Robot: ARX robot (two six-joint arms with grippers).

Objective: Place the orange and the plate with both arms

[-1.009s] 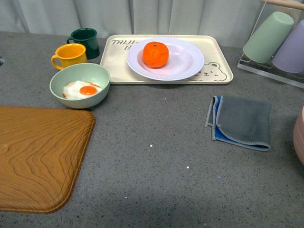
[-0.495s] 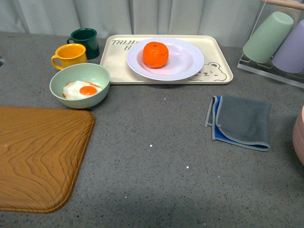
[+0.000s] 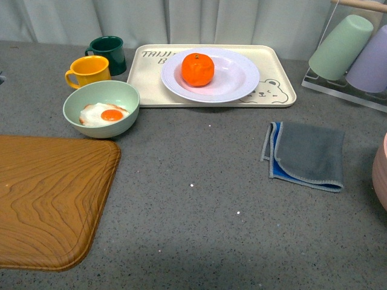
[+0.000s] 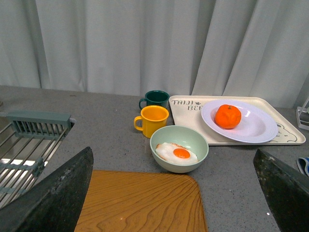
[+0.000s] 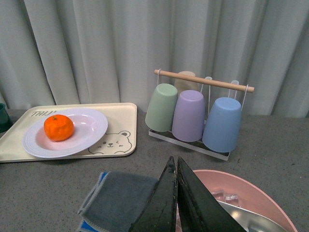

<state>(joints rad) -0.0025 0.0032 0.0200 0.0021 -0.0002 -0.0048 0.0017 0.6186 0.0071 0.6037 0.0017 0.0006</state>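
**Orange on plate, both grippers clear of it**

Orange [image 3: 198, 69] sitting in white plate [image 3: 239, 75], slightly off centre toward the mug side. Plate resting on cream bear tray [image 3: 278, 93] at far side of grey counter [image 3: 199, 199]. Same pair seen from left wrist: orange [image 4: 228, 116] on plate [image 4: 256, 128], well beyond the left gripper [image 4: 176, 193] fingertips. Left fingers [image 4: 53, 193] wide apart, nothing between them; wooden board [image 4: 140, 203] lying in the gap, green bowl with fried egg [image 4: 179, 149] just past it, yellow mug [image 4: 153, 120] and dark green mug [image 4: 157, 99] further out. Right gripper [image 5: 176, 203] fingers [image 5: 161, 205] pressed together, holding nothing. Grey cloth [image 5: 120, 200] just beside those fingertips, pink bowl [image 5: 241, 193] on the other side, cup rack [image 5: 198, 113] beyond. Orange [image 5: 59, 127] and plate [image 5: 89, 128] far off from right fingers, past the cloth. Neither arm visible in front view.
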